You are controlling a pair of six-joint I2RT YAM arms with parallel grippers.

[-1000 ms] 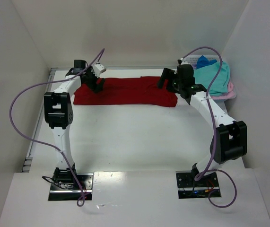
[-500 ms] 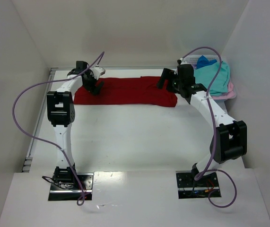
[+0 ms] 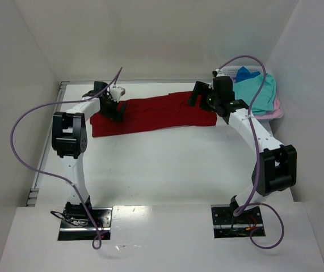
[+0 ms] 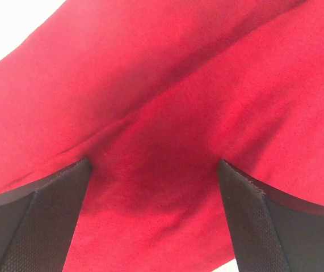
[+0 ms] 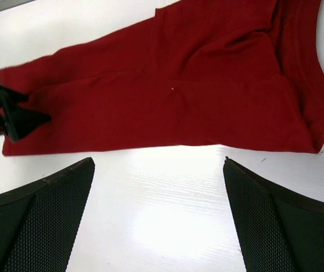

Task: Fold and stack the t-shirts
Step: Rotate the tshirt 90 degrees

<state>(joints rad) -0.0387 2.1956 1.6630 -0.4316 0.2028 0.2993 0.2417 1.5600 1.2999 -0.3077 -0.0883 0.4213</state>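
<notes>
T-shirts lie in two places on the white table (image 3: 162, 170). The biggest, a red t-shirt (image 3: 162, 110), stretches across the far half as a long band that looks doubled over lengthwise. Its long axis runs left to right, with the left end skewed a little nearer the arm bases. In the far right corner a pale basket (image 3: 225, 71) holds the rest: a teal t-shirt (image 3: 259, 89) draped on top, a pink t-shirt (image 3: 276, 111) peeking out beneath, and a blue t-shirt (image 3: 244, 73) bunched at the back.

Each arm is at one end of the red band. The left gripper (image 3: 114, 109) hangs low over the left end, spread wide with nothing held. Its wrist view is filled with red cloth between the two fingers (image 4: 42, 215), though I cannot tell whether the tips touch the fabric. The right gripper (image 3: 199, 94) is at the right end, equally wide and empty. In its wrist view the fingers frame bare table, with the shirt's near edge just beyond them and the collar off to the right.

The next fold probably goes the short way, carrying one end over the other along that left-right axis. The left gripper is better placed, being directly above cloth. The right one would have to reach forward past the near edge before closing.
</notes>
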